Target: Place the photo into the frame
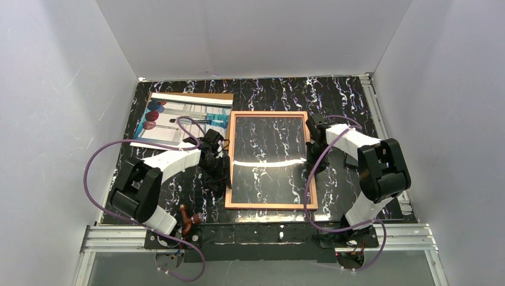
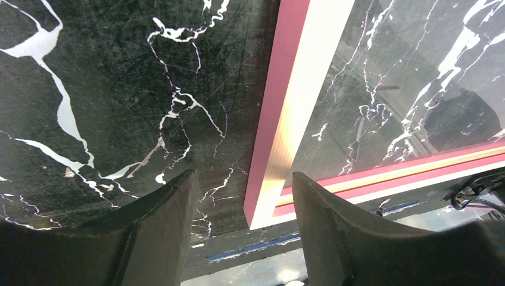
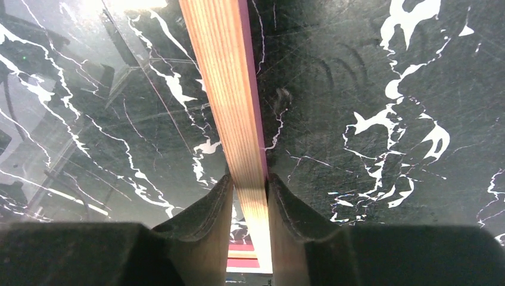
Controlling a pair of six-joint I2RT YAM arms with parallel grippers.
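Frame (image 3: pixel 229 89) gripped on one side only
Right end effector (image 3: pixel 249 182) clamps one rail; left end effector (image 2: pixel 241 196) stands open astride the opposite rail. Lifting now could twist or drop it.

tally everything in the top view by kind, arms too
photo: 1
frame: 1
brown backing board: 1
robot arms: 2 (left arm, right arm)
total: 5
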